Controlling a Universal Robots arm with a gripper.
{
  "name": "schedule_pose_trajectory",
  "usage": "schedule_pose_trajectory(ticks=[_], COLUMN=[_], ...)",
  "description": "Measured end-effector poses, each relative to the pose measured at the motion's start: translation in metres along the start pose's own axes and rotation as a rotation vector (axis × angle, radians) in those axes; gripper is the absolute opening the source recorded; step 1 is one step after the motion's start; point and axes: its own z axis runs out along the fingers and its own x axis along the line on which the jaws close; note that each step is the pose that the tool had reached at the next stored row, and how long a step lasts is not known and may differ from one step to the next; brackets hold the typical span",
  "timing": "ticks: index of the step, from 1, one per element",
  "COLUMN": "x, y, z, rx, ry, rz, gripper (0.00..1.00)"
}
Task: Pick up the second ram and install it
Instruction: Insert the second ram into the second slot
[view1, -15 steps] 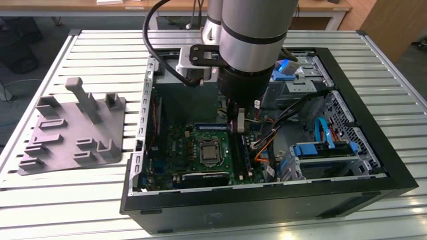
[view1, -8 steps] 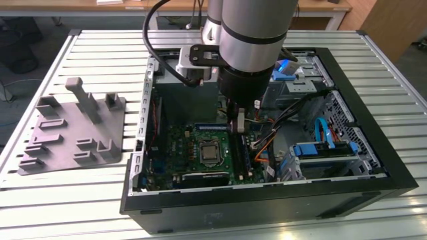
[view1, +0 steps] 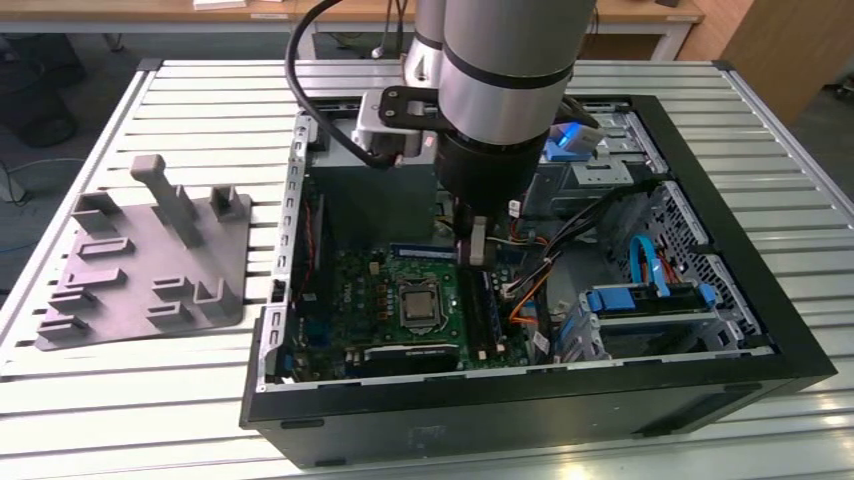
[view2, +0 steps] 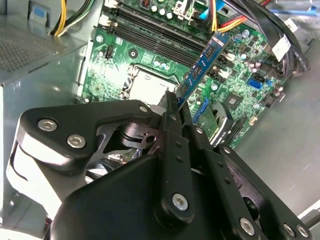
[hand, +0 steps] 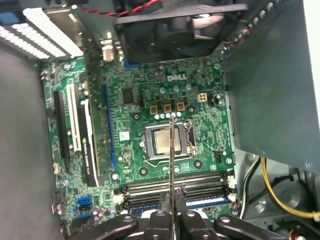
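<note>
Inside the computer case, above the motherboard | end effector clamped on the second ram, stick edge-down over the memory slots, exterior view's right of the processor | advice: square stick to slot, press straight down, evenly.

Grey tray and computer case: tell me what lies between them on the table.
Only a bare strip of the slatted table lies between the grey tray and the computer case, as the exterior view shows.
</note>
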Motion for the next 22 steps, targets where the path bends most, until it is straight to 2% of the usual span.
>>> schedule_pose_trajectory(ticks=[12, 22], x=[0.0000, 0.0000], y=[0.0000, 0.0000], z=[0.0004, 0.0007], rx=[0.0067, 0.0108], ry=[-0.0017, -0.0024], rz=[0.169, 0.272], gripper=[0.14, 0.14])
